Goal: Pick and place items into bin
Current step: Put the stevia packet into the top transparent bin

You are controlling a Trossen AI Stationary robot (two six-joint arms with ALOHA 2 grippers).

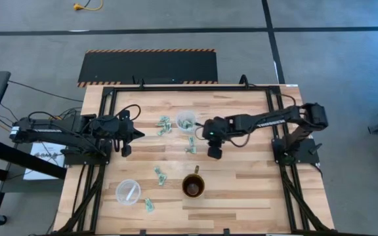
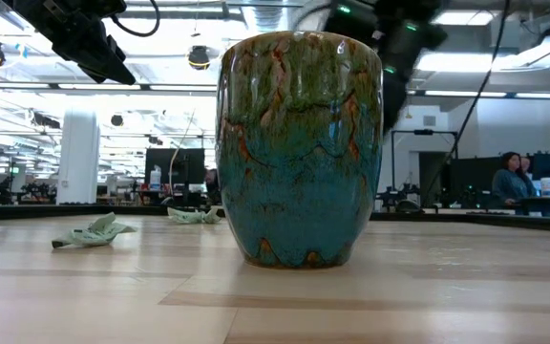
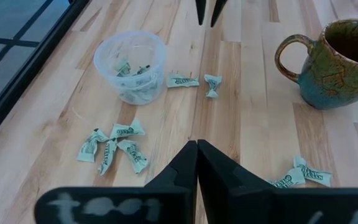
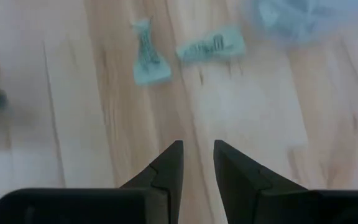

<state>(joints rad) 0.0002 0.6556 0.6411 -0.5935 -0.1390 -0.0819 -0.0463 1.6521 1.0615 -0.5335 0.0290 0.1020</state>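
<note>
Small pale green-and-white wrappers lie loose on the wooden table: two [image 4: 148, 53] [image 4: 210, 45] just ahead of my right gripper [image 4: 197, 144], a cluster [image 3: 114, 146] before my left gripper [image 3: 196, 152], and others [image 1: 159, 174] nearer the front. A clear plastic cup [image 1: 186, 120] at the table's far middle holds several wrappers. My right gripper [image 1: 214, 155] hangs over the table between that cup and the mug, pointing steeply down, open, with nothing between its fingers. My left gripper [image 1: 140, 134] waits at the left, shut and raised.
A green-and-blue glazed mug [image 1: 193, 185] stands near the front middle and fills the low view [image 2: 299, 148]. A second clear cup [image 1: 128, 191] stands at the front left. One wrapper [image 1: 149, 204] lies near the front edge. People show in the room behind [image 2: 514, 177].
</note>
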